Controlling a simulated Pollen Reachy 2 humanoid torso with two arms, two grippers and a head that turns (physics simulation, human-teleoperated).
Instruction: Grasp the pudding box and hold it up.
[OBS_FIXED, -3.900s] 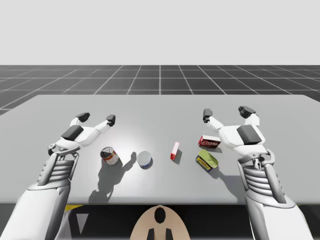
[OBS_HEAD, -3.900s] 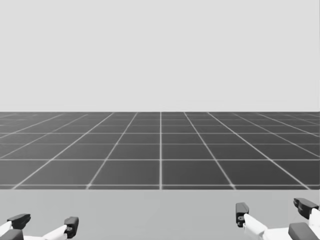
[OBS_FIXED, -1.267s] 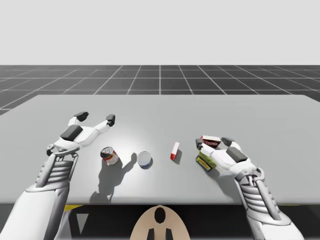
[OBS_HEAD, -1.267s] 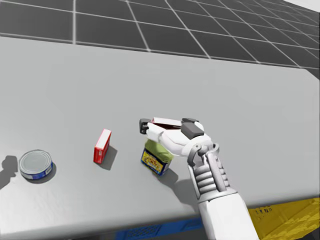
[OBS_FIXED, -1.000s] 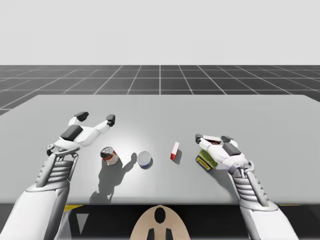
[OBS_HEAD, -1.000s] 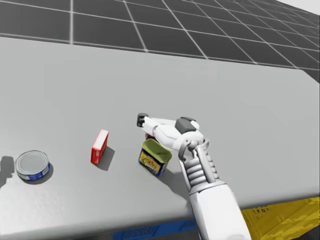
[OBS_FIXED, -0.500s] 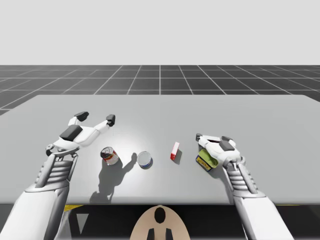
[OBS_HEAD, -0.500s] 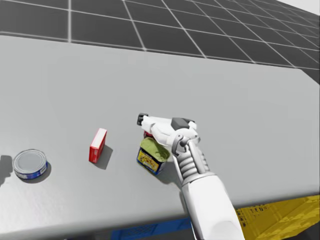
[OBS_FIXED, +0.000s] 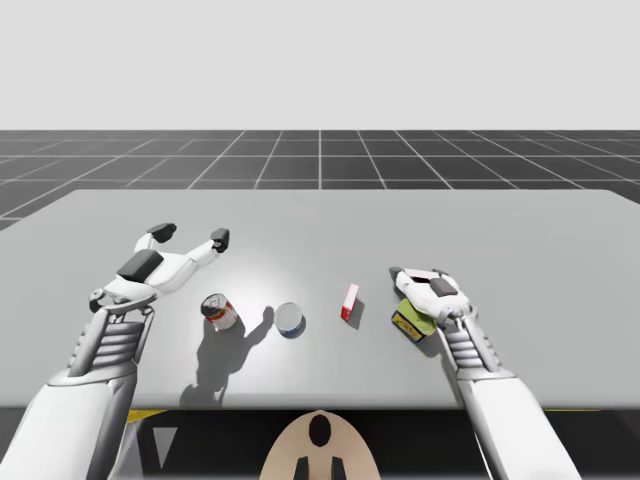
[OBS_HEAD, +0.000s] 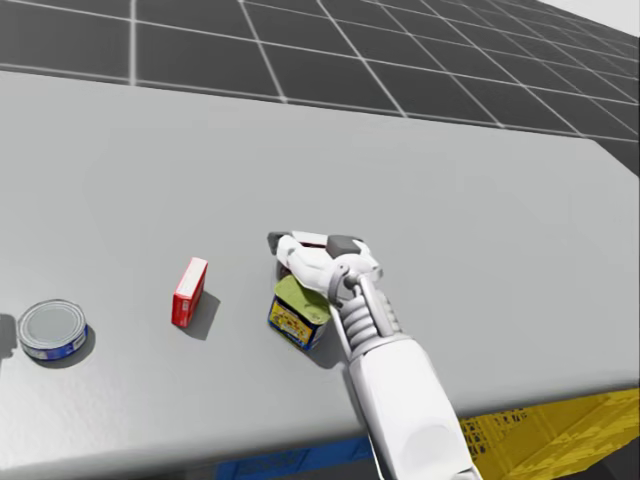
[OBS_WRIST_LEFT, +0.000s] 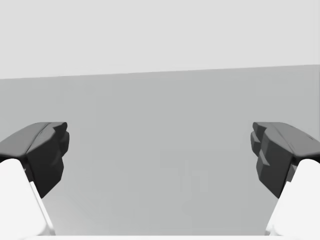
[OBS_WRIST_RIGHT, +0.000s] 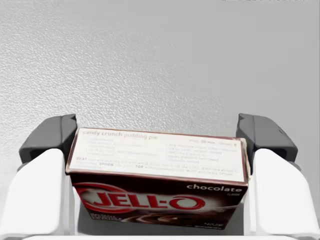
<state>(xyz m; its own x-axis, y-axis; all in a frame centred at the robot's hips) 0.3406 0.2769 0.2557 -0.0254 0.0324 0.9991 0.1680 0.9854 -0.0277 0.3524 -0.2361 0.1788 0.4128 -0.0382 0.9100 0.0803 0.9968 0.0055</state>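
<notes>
My right gripper (OBS_WRIST_RIGHT: 157, 136) is pinching the dark brown cardboard pudding box (OBS_WRIST_RIGHT: 157, 175) with the red oval on its face. The black pads (OBS_WRIST_RIGHT: 50, 137) bear on its two short ends, one on each side, and the box fills the span between them. In the high view it sits low against the grey desk (OBS_FIXED: 320, 215), so I judge the lift not yet begun. The box is in the right half of the desk, well in from the right edge and about midway between the front and far edges.

Just on the front-edge side of it, under my right wrist, lies a green-and-yellow rectangular tin (OBS_HEAD: 298, 308). Whether tin and box touch I cannot tell. Toward the desk's middle a small red box (OBS_HEAD: 188, 291) stands on a narrow side, apart from the tin. Further toward the left edge are a low blue can with a silver lid (OBS_HEAD: 52, 332) and a red-and-white can (OBS_FIXED: 219, 312). My left gripper (OBS_WRIST_LEFT: 160, 155) hangs over the left half of the desk, fingers spread wide with nothing between them.

The pudding box should be light and fairly stiff, yet thin card gives under a hard squeeze, and its smooth printed faces may slip. The short ends are the stiffest place to hold. A firm but moderate pinch, pads centred on those ends, and a straight rise should keep it from pivoting or brushing the tin.
</notes>
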